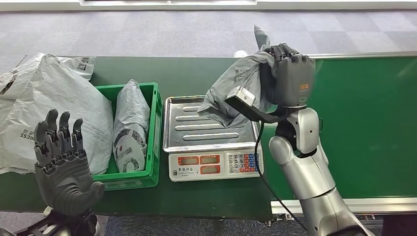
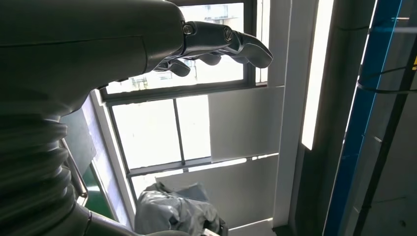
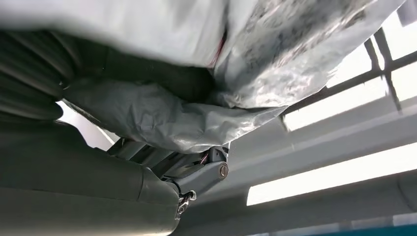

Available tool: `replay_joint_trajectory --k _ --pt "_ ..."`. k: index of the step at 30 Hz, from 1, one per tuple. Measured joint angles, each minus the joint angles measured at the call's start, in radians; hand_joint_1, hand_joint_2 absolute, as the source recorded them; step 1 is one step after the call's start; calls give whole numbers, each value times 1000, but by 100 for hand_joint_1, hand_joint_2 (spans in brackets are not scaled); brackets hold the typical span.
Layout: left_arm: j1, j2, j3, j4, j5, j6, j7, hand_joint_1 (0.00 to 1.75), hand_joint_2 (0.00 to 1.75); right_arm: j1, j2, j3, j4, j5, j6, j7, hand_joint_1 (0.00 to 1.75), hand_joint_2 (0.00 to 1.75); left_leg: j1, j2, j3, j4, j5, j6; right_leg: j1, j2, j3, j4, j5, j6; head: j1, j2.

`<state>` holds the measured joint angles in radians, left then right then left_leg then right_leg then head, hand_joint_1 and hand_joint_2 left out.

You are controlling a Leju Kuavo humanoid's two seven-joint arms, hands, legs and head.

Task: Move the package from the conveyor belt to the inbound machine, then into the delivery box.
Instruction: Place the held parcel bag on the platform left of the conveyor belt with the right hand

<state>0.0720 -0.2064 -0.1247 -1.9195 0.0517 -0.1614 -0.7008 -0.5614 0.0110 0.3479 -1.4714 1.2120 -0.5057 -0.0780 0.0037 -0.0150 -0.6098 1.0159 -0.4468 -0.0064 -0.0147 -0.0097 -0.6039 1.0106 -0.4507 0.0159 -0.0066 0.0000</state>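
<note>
Package [image 1: 236, 86] gripped by right hand [image 1: 290, 73], upper centre of frame.
Hangs over scale tray [image 1: 179, 123]; left hand [image 1: 61, 162] empty, fingers spread, lower left, near green crate [image 1: 152, 132].

Right hand [image 1: 290, 76]: raised, gripping a crumpled grey package [image 1: 236, 83] above the far right corner of the scale's steel tray [image 1: 182, 105]. Scale [image 1: 215, 164]: on the dark green table. Green box [image 1: 147, 172], beside the scale: holds one grey parcel [image 1: 130, 123]. Left hand [image 1: 61, 164]: raised, fingers apart, holding nothing.
</note>
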Motion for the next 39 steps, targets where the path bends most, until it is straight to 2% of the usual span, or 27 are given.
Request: replay_joint_trajectory --k 4,8,12,28,32,33,35,36,37,39 --pt "-14 -1 -1 19 4 0 0 0 175 -91 15 73 170 -33 30 18 175 175 0 1 0 0 0 0 0 2 0 0 0 0 0 0" --pt "-34 -2 -2 39 12 0 0 0 175 -187 64 119 343 -51 34 29 175 175 0 1 0 0 1 -1 0 1 -1 0 1 0 0 0" --pt "-50 -2 -3 55 20 0 0 0 175 -229 98 145 443 -62 34 29 175 175 1 0 0 0 2 -1 1 0 -1 0 1 0 0 0" --pt "-56 -2 -3 77 20 0 0 0 175 -243 120 181 545 -81 48 21 175 175 0 0 0 0 1 -1 0 0 -1 0 1 0 0 0" --pt "-56 -1 -5 77 20 0 0 0 175 -242 120 196 560 -101 85 -14 175 175 1 0 0 0 1 -1 0 1 -1 0 1 0 0 0" --pt "-56 -1 -6 77 21 0 0 0 175 -242 120 203 562 -107 97 -23 154 175 1 0 0 0 1 -1 0 1 -1 0 1 0 0 0" --pt "-57 0 -8 77 22 0 0 0 175 -242 120 217 565 -114 116 -33 67 175 1 0 -1 0 1 -1 0 1 -1 0 1 0 0 0" --pt "-57 0 -8 78 22 0 0 0 175 -242 120 223 565 -118 122 -35 23 131 1 0 -1 0 1 -1 0 1 -1 0 1 0 0 0" --pt "-57 0 -8 78 22 0 0 0 175 -242 120 229 565 -123 127 -39 0 87 1 0 -1 0 1 -1 0 1 -1 0 1 0 0 0" --pt "-58 0 -9 78 22 0 0 0 175 -242 120 239 565 -137 138 -49 0 0 1 0 -1 0 1 -1 0 1 -1 0 1 0 0 0"
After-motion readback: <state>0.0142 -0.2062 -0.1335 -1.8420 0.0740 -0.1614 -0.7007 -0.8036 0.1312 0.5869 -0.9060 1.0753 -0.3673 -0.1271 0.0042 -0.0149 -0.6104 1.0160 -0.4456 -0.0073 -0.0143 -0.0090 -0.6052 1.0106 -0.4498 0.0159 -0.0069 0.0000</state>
